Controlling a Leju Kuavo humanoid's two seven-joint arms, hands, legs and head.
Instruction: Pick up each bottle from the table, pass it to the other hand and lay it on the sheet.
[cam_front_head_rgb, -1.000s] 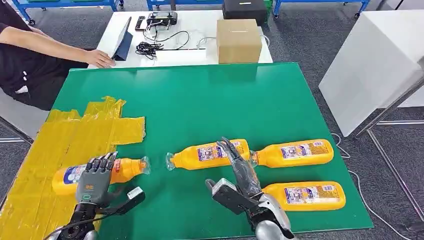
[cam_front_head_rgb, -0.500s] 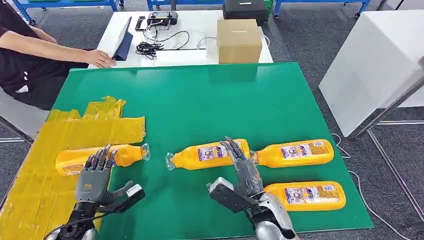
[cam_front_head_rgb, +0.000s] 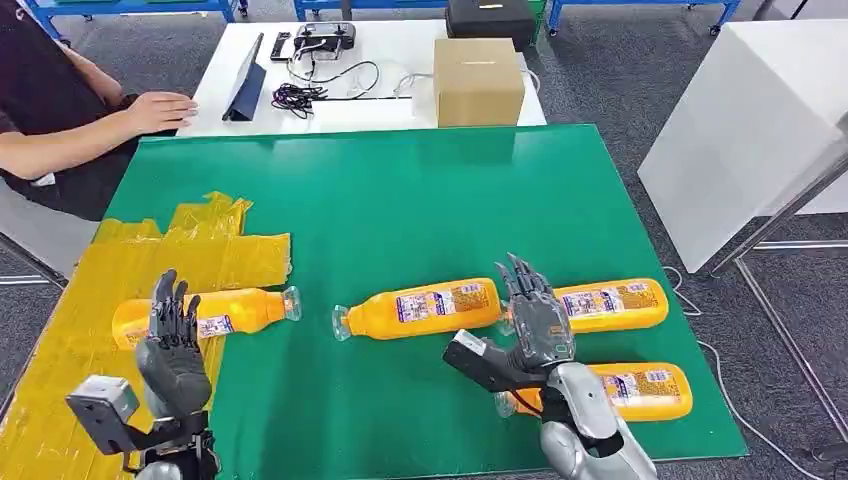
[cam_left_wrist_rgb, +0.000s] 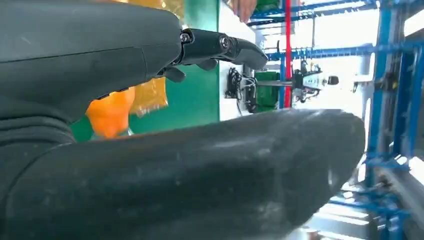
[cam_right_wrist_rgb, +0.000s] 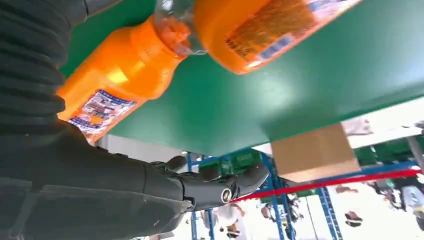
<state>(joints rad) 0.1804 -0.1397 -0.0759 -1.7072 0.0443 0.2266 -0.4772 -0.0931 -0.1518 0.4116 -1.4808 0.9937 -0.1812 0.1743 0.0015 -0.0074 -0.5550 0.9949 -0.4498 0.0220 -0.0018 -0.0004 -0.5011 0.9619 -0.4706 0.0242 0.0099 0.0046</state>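
One orange bottle lies on its side on the yellow sheet. My left hand hovers just in front of it, fingers spread and holding nothing; the same bottle shows past the fingers in the left wrist view. Three more orange bottles lie on the green mat: a middle one, a far right one and a near right one. My right hand is raised and open over the neck of the far right bottle, beside the middle one.
A cardboard box, a tablet and cables sit on the white table behind the mat. A person's arm rests at the back left. A white cabinet stands to the right.
My left hand has risen beside the bottle on the sheet. My right hand has shifted right, from the middle bottle to the far right one.
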